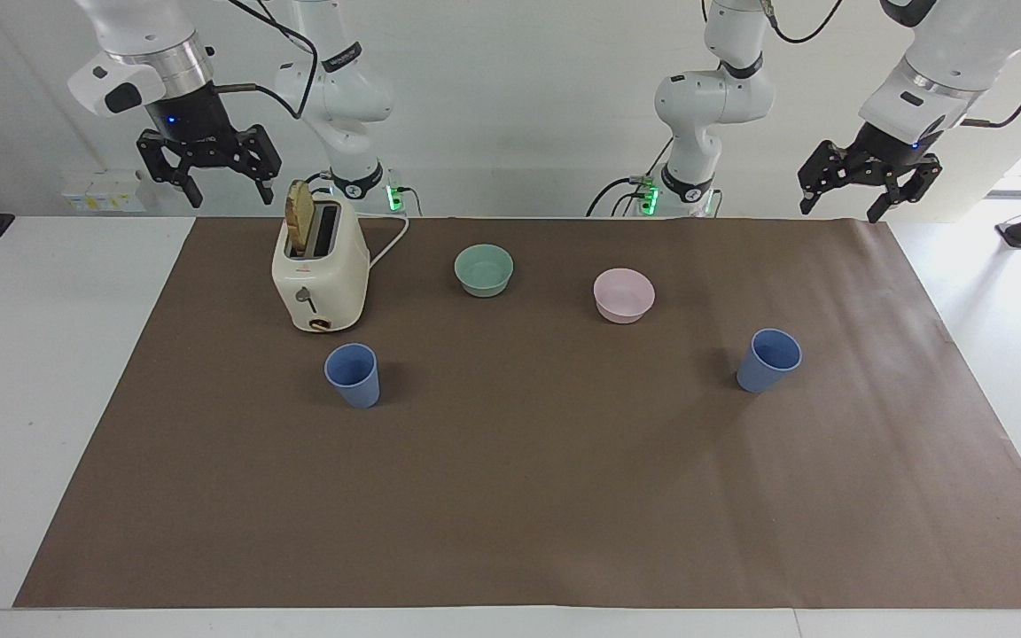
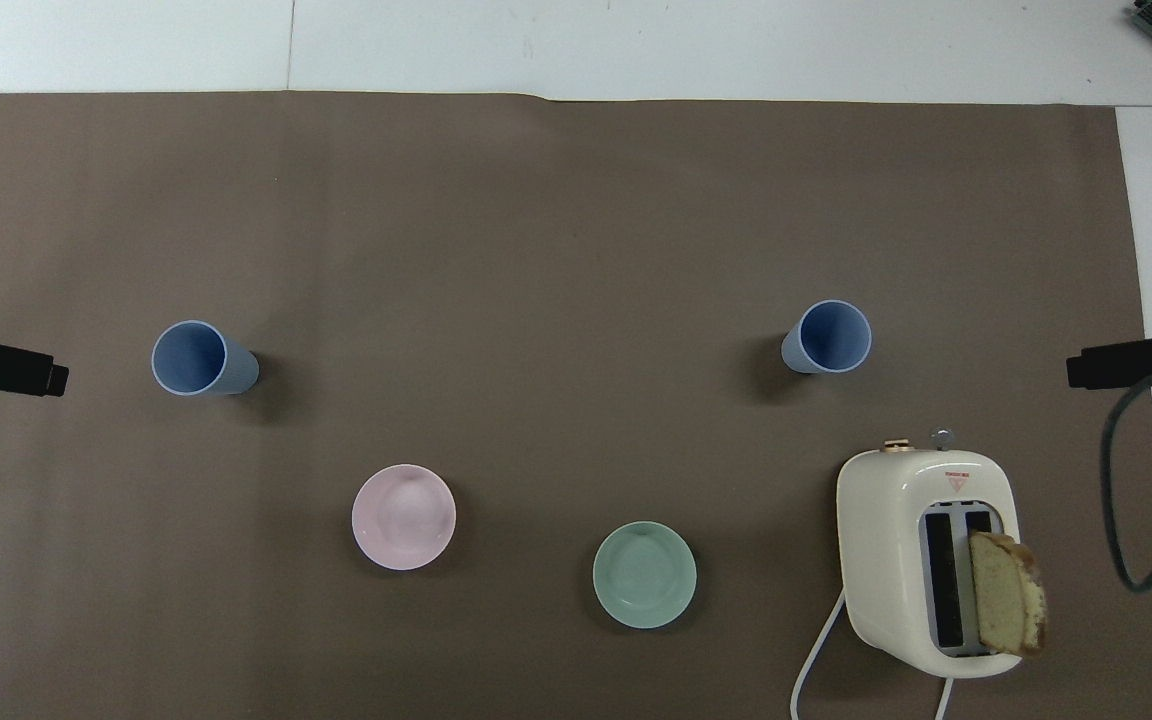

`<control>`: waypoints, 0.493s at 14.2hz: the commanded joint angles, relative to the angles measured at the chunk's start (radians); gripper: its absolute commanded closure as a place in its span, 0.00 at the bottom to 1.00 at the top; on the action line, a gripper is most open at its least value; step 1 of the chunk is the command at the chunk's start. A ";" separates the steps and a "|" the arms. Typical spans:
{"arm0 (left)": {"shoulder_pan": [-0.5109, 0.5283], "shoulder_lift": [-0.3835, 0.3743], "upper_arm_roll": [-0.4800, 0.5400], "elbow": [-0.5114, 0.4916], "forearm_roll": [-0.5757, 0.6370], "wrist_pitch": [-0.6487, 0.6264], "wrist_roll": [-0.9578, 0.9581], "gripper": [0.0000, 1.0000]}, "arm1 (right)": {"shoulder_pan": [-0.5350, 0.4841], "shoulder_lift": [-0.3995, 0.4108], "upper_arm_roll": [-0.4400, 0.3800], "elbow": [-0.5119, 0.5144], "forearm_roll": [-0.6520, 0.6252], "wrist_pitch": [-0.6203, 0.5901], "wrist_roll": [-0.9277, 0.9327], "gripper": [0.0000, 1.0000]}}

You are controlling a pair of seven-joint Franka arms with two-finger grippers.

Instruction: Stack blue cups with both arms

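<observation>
Two blue cups (image 2: 204, 358) (image 2: 828, 337) upright — well apart

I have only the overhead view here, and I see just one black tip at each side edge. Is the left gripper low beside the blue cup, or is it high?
Observer: It is high. The left gripper hangs well above the table, much higher than the top of the blue cup at the left arm's end, and it touches nothing.
Operator: Are its fingers open?
Observer: Yes, they are open, with nothing between them.
Operator: And the right gripper?
Observer: The right gripper also hangs high, open and empty, above the level of the toaster.
</observation>
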 commanded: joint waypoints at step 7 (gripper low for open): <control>0.045 0.009 0.015 -0.252 -0.007 0.313 0.004 0.00 | -0.011 -0.008 0.006 -0.011 -0.003 0.003 -0.024 0.00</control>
